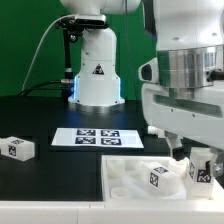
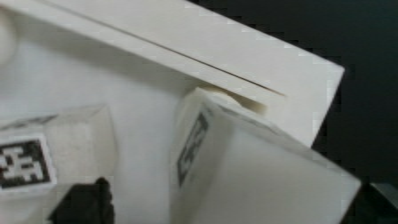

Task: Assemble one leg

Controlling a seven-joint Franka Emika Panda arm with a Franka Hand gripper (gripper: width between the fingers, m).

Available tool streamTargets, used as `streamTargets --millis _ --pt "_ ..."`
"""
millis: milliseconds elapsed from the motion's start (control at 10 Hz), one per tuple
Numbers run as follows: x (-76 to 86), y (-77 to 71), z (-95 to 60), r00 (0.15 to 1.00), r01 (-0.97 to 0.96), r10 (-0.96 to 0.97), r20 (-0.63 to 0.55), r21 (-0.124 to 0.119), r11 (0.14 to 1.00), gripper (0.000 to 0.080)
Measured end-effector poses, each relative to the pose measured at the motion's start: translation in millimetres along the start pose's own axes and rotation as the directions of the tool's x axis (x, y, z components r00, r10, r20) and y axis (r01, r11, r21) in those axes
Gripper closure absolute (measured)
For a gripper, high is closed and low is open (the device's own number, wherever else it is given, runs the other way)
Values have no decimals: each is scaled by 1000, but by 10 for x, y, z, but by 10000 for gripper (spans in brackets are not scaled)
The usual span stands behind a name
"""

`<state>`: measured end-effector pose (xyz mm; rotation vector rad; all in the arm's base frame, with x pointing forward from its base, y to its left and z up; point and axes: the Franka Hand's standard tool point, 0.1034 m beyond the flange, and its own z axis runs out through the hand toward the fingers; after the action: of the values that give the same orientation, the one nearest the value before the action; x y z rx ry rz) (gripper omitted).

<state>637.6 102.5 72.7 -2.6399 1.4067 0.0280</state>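
Note:
The white panel (image 1: 130, 175) lies at the front of the exterior view's right. One leg (image 1: 203, 168), a white peg with a tag, stands upright on the panel near its right corner. My gripper (image 1: 193, 158) hangs over it. In the wrist view this leg (image 2: 258, 165) lies between my dark fingertips (image 2: 80, 205), close to the panel's edge (image 2: 178, 50). My gripper (image 2: 231, 210) is open, with a gap between the leg and that fingertip. A second leg (image 1: 157, 176) lies on the panel beside it and also shows in the wrist view (image 2: 36, 155).
A third leg (image 1: 17, 149) lies on the black table at the exterior view's left. The marker board (image 1: 100, 138) lies flat in the middle. The robot's white base (image 1: 97, 70) stands behind it.

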Motion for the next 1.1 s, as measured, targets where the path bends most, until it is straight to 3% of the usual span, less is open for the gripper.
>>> streamTargets --millis 100,400,500,700,900,1000,1100 --pt "-62 9 4 990 136 -135 30 -44 990 154" --pt "-26 -4 3 957 288 -288 25 -36 957 151" --pt "-20 -3 1 915 404 -403 25 -41 914 150" --pt "-75 -39 3 736 677 -677 31 -62 733 150" --pt "-86 -43 6 732 681 -681 32 -61 730 161" --pt "-86 -43 6 732 681 -681 32 -61 729 353" --pt "-89 -44 7 754 656 -656 30 -60 752 353"
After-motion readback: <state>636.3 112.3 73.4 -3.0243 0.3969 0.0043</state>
